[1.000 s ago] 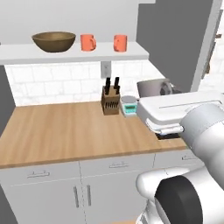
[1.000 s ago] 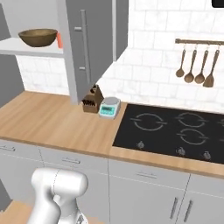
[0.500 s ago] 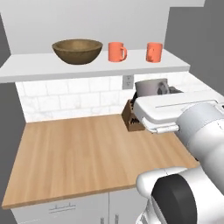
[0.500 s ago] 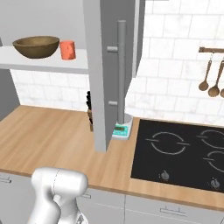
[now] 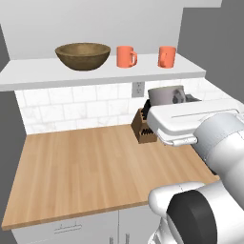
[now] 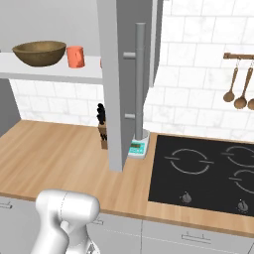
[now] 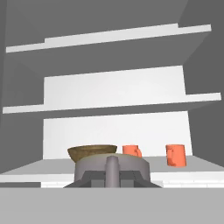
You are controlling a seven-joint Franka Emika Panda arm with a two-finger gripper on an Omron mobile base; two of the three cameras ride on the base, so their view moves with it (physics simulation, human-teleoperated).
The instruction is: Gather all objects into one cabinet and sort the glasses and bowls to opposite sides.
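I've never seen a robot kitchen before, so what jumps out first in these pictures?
A wide brown wooden bowl stands at the left of a white shelf, with two orange mugs to its right. Below lies a bare wooden counter, a knife block by the tiled wall.

2 orange mugs [image 5: 126, 56] [image 5: 167, 56], 1 grey-green mug [image 7: 111, 169] (held), 1 wooden bowl [image 5: 83, 55].

On the white shelf [image 5: 38, 76] stand a brown bowl [image 5: 83, 55] at the left and two orange mugs [image 5: 126, 56] [image 5: 167, 56] to its right, apart from each other. Below, a knife block [image 5: 142, 126] sits on the wooden worktop [image 5: 81, 167] by the tiled wall. The grey-green mug [image 5: 167, 95] shows above the white arm [image 5: 200, 125].
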